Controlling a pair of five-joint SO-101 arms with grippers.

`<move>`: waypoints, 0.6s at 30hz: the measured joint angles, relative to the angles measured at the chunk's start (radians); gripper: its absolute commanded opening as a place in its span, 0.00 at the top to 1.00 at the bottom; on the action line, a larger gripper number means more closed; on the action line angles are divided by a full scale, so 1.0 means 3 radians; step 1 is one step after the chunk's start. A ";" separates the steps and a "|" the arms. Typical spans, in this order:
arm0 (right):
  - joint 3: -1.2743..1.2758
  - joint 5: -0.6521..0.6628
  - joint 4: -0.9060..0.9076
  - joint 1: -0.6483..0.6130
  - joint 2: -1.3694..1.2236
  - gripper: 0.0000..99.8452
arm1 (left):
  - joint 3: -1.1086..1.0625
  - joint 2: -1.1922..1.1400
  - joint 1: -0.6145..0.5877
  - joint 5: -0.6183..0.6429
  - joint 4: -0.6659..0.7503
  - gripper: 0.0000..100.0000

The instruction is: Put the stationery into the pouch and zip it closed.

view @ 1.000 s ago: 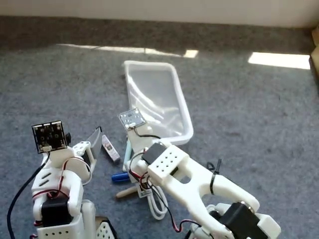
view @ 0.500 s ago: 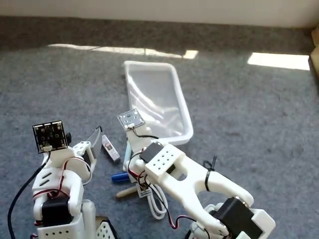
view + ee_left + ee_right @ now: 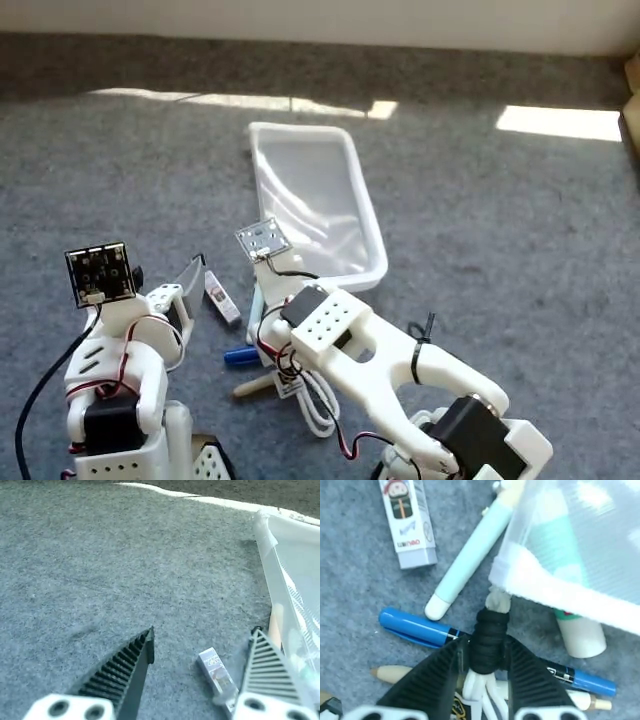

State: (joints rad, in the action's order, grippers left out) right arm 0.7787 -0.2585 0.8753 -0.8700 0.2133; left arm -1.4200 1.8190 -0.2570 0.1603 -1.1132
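With my right gripper (image 3: 486, 646) closing on the black wrap around the bundled white cable (image 3: 580, 535) and my left gripper (image 3: 203, 634) wide open and empty, pulling now could lift the cable off the blue pen (image 3: 415, 626) lying on the grey carpet (image 3: 350, 555) just under it.

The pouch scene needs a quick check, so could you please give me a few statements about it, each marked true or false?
1. The right gripper is closing on the black wrap around the white cable. True.
2. The blue marker lies inside the pouch. False: it lies outside on the carpet, passing under the cable.
3. The left gripper holds the small box. False: its fingers are open and the box lies on the carpet.
4. The light blue pen lies on the carpet beside the small box. True.
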 measured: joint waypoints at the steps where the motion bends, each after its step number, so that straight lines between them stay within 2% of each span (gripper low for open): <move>1: 0.0000 0.0123 0.0000 0.0000 0.0000 0.99 | 0.0000 0.0000 0.0000 0.0000 0.0000 0.72; 5: 0.0000 0.0527 0.0051 0.0000 0.0077 0.99 | 0.0000 0.0000 0.0000 0.0000 0.0000 0.71; 8: 0.0000 0.0588 0.0077 0.0010 0.0373 0.99 | 0.0026 0.0000 0.0000 0.0000 -0.0082 0.71; 14: 0.0061 0.0619 0.0143 0.0194 0.1146 0.99 | 0.0332 0.0005 0.0036 0.0066 -0.0598 0.71; 18: 0.0164 0.0772 0.0174 0.0245 0.1560 0.99 | 0.0373 0.0005 0.0153 0.0194 -0.0624 0.67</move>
State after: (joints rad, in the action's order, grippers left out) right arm 0.8278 -0.0269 0.9275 -0.7963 0.6813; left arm -1.3080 1.8205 -0.2110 0.2186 -1.3004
